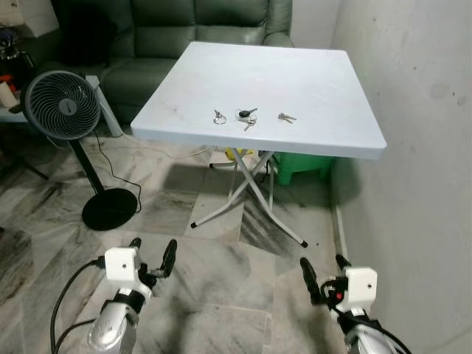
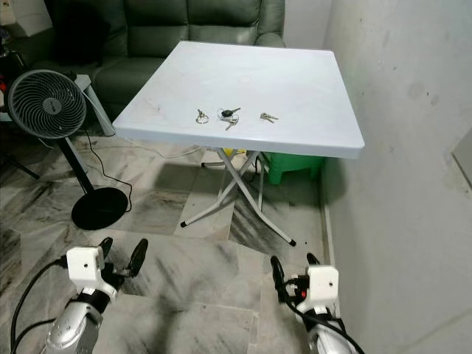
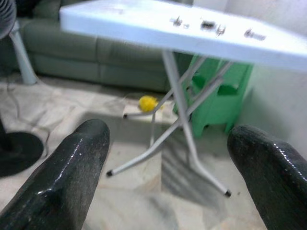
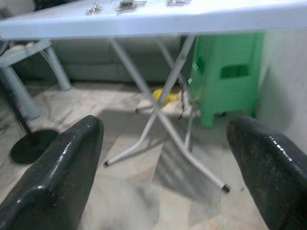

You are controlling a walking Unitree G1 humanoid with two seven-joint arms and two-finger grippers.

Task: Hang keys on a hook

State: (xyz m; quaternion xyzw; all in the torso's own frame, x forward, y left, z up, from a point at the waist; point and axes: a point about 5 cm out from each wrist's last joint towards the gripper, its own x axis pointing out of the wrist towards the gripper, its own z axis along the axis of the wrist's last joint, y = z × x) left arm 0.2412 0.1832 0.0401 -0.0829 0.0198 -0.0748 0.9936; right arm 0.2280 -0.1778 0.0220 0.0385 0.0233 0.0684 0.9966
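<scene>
On the far left stands a fan (image 1: 63, 107) on a black base, with a sofa (image 1: 199, 29) behind it at the far side of the room. The left gripper (image 1: 151, 258) hangs low over the marble floor (image 1: 214, 295), near the robot, its two fingers spread wide and holding nothing.

In the middle is a white folding table (image 1: 310, 81). Three sets of keys lie in a row close to its near edge: a ring (image 1: 219, 117) on the left, a black-headed bunch (image 1: 246, 116) in the middle, and a small pair (image 1: 286, 117) to the right, each apart from the next. Under the table sit a yellow object (image 3: 148, 102) and a green stool (image 4: 225, 76).

The right gripper (image 1: 323, 274) is low too, on the right near the wall (image 1: 420, 169), fingers wide apart and empty. No hook can be made out.

By my judgement the task is at its start: the robot is at the approach step, with both grippers well short of the table and below its top. The next move calls for stepping closer, raising one arm above the tabletop, and closing on one set of keys; the flat keys on a smooth top may slide, so a grip by the ring seems safest. The hook must then be found.
</scene>
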